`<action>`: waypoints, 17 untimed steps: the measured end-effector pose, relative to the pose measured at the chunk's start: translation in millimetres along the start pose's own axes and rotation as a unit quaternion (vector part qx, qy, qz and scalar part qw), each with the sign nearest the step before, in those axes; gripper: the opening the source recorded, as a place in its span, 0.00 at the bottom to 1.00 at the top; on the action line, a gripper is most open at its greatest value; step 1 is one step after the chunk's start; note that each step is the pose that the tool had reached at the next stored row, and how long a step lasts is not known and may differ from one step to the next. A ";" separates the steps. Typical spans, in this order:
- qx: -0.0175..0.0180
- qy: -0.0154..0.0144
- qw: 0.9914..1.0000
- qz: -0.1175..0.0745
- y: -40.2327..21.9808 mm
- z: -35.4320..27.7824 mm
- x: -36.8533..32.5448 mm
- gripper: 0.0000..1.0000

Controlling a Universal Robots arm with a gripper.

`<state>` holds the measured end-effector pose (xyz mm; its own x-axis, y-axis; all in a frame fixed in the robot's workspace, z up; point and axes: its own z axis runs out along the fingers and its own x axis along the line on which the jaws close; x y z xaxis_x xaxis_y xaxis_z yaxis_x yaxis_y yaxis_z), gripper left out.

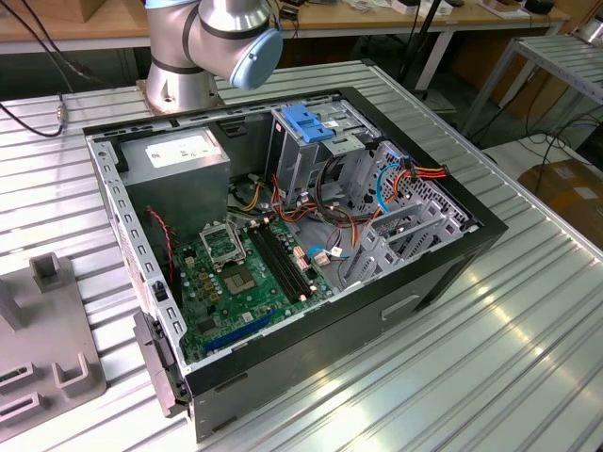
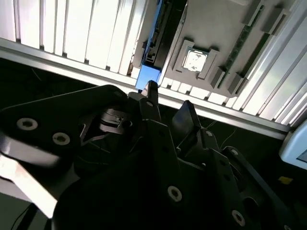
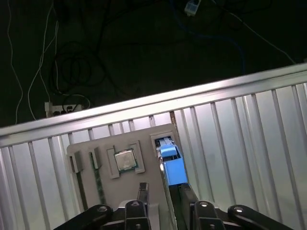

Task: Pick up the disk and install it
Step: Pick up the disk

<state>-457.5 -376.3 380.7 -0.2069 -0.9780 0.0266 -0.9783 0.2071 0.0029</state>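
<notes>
The disk [image 3: 171,165] stands on edge in a slot of a grey fixture plate [image 3: 144,134], its bright blue carrier rail facing the camera. In the second wrist view the disk [image 2: 157,45] shows as a dark slab with a blue end. My gripper [image 3: 164,194] hovers just above the disk with its dark fingers [image 3: 143,195] apart, straddling the line of the disk's thin edge. In the second wrist view the gripper [image 2: 169,106] is open, with its fingertips [image 2: 151,93] close to the blue end and nothing clamped between them.
A processor chip [image 3: 124,159] sits in the fixture plate beside the disk. The open computer case [image 1: 283,254] lies on the slatted metal table [image 1: 490,358], with a blue bracket [image 1: 306,122] on its drive cage. The arm's base [image 1: 212,42] stands behind the case. The fixture plate [image 1: 47,363] lies at the exterior view's left.
</notes>
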 end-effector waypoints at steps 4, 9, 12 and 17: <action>0.003 0.000 0.999 -0.036 0.0 3.4 -0.1 0.48; 0.007 -0.001 0.997 -0.078 0.2 5.4 0.0 0.48; 0.007 -0.001 0.997 -0.080 0.3 5.5 0.0 0.48; 0.007 -0.001 0.997 -0.080 0.5 5.5 0.0 0.48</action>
<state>-458.1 -376.4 375.2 -0.0478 -0.9985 0.0249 -0.9988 0.0477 -0.0069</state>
